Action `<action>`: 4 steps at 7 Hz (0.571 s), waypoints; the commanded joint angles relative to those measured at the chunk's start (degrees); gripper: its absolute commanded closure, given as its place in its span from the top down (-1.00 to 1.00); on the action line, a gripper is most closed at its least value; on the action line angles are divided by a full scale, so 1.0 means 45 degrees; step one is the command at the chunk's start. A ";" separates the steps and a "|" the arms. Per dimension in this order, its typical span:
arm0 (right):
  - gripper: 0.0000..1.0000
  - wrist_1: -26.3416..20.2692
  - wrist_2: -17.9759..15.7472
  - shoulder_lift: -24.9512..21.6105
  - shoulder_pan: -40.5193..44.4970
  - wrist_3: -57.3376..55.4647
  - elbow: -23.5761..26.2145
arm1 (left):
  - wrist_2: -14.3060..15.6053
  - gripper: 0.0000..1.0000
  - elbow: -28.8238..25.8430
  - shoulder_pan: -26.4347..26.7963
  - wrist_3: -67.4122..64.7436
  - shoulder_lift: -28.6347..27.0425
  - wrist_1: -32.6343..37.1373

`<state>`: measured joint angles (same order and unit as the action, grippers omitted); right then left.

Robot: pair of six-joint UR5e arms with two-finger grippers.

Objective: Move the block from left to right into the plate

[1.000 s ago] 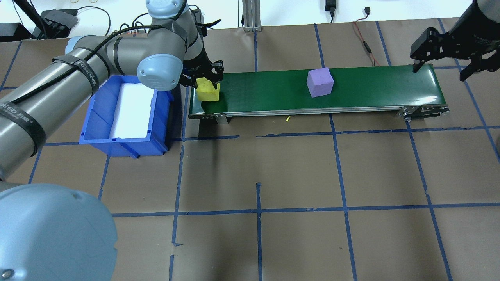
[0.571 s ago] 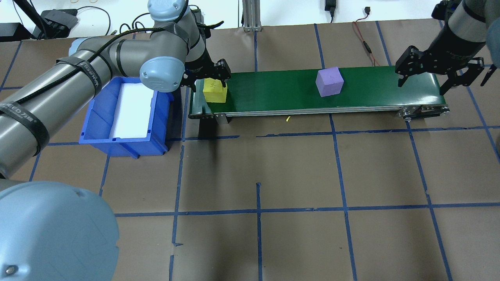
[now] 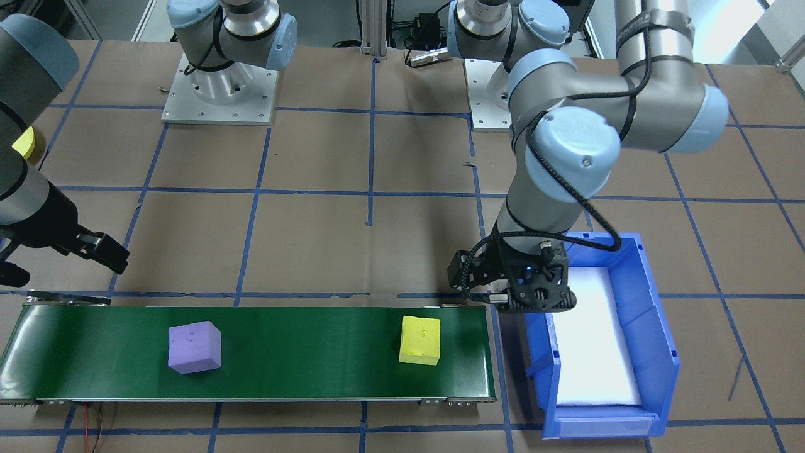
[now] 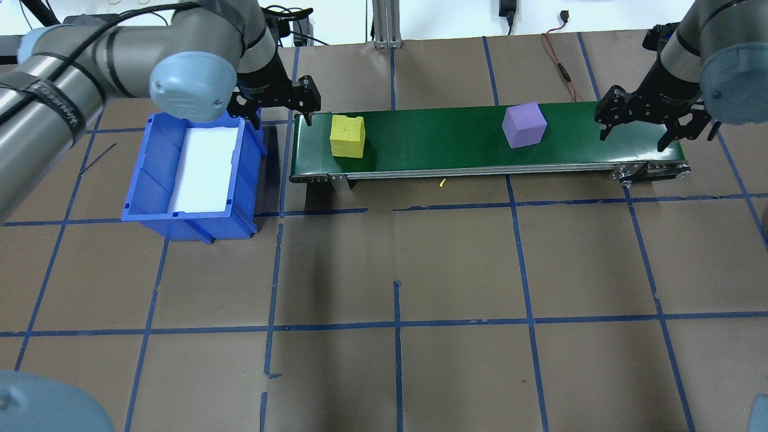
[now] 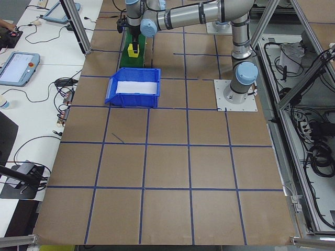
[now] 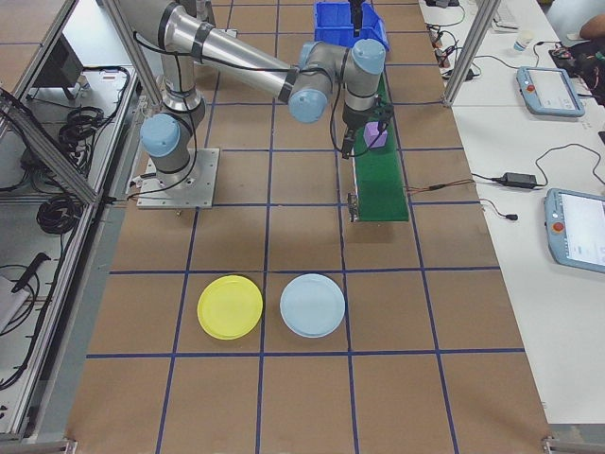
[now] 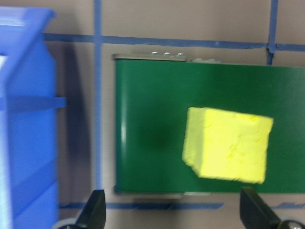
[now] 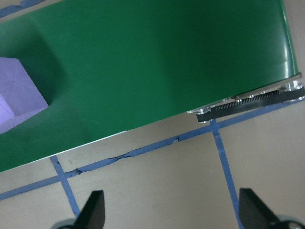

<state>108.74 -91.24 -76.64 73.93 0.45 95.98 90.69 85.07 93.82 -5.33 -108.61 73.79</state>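
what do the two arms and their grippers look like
Both arms are silver-grey metal tubes with pale blue joint caps. The left arm has a black cable strapped along it with black bands bearing white lettering. The left gripper and right gripper are black, with two fingers each.

2 silver-grey arms with pale blue joint caps, black cables strapped on, and black jaws.

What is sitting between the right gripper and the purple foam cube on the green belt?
Nothing visible. The right gripper, open, hovers above the green conveyor belt at its end, and only bare belt separates it from the purple foam cube.
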 commanded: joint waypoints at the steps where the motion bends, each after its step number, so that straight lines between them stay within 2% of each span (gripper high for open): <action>1: 1.00 0.0249 0.0157 0.1049 -0.0139 0.2239 -0.0641 | 0.0179 1.00 0.0350 -0.1001 0.1084 0.1977 0.2072; 2: 1.00 0.0249 0.0333 0.1519 -0.0295 0.2514 -0.1497 | 0.0237 1.00 0.0798 -0.1237 0.1339 0.3128 0.2563; 3: 1.00 0.0230 0.0624 0.2220 -0.0297 0.2942 -0.2356 | 0.0257 1.00 0.0628 -0.1471 0.1748 0.3855 0.3013; 4: 1.00 0.0230 0.0685 0.2807 -0.0297 0.3295 -0.3196 | 0.0431 1.00 0.0337 -0.1300 0.1558 0.3862 0.3636</action>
<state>109.80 -88.88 -67.38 72.70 13.16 86.19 91.96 87.56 87.90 1.54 -93.04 86.94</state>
